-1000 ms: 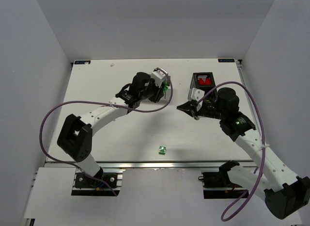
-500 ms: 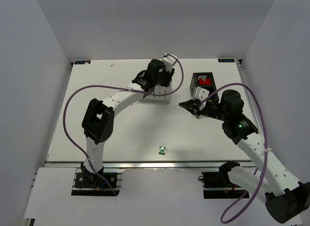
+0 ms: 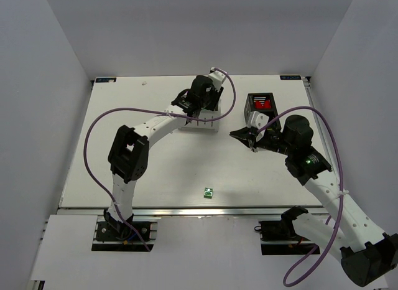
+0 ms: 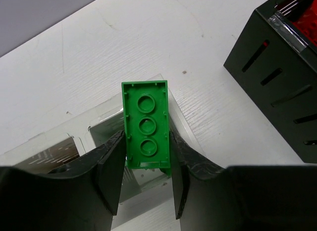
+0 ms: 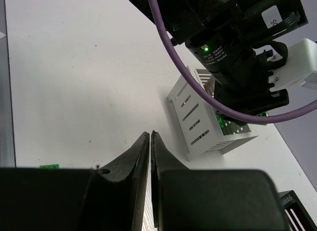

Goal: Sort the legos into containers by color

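My left gripper (image 3: 203,111) hangs over the white container (image 3: 200,126), shut on a green lego (image 4: 146,124) whose hollow underside faces the wrist camera. That brick sits just above the white container's (image 4: 101,129) compartment. Right of it, the black container (image 3: 260,103) holds red legos (image 3: 263,105). My right gripper (image 3: 242,135) hovers left of the black box, shut, with nothing between its fingers (image 5: 141,146). One small green lego (image 3: 209,192) lies alone near the table's front edge. In the right wrist view the white container (image 5: 195,117) has something green (image 5: 220,123) inside.
The black container (image 4: 277,77) stands close to the right of the white one, red legos (image 4: 302,18) inside. Purple cables loop off both arms. Grey walls close in the table at the left, right and back. The left arm's elbow (image 3: 127,154) rises over the table's left half.
Over the last second the left arm swung toward the back and now holds its brick over the white container. The right gripper has barely shifted.
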{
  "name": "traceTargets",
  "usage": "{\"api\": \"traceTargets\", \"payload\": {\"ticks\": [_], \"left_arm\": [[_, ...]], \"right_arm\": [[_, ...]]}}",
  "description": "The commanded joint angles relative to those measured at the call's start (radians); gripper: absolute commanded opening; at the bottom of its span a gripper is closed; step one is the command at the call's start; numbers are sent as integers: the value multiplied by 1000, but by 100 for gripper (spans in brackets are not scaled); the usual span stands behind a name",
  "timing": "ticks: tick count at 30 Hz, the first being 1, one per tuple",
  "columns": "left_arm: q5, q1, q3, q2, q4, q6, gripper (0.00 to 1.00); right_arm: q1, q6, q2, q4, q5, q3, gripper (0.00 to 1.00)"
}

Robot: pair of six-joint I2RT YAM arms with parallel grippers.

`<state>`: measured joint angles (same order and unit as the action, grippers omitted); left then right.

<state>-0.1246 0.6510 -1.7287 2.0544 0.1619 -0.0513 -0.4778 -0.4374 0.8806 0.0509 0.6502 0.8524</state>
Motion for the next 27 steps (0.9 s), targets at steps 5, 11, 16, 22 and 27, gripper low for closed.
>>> {"api": "traceTargets", "payload": {"ticks": [5, 11, 16, 22, 27], "left_arm": [[-38, -1, -28, -22, 27, 1, 55], [-43, -1, -28, -37, 37, 2, 59], [-23, -1, 41, -166, 33, 37, 63], [29, -1, 413, -538, -90, 125, 98], [-12, -2, 688, -792, -222, 168, 98]], "right_arm": [[10, 11, -6, -39, 0, -13, 12], [13, 8, -6, -40, 0, -16, 15], [24, -41, 14, -10, 86, -23, 51], [24, -335, 125, 233, 411, -29, 89], [-62, -350, 211, 234, 391, -45, 89]]}}
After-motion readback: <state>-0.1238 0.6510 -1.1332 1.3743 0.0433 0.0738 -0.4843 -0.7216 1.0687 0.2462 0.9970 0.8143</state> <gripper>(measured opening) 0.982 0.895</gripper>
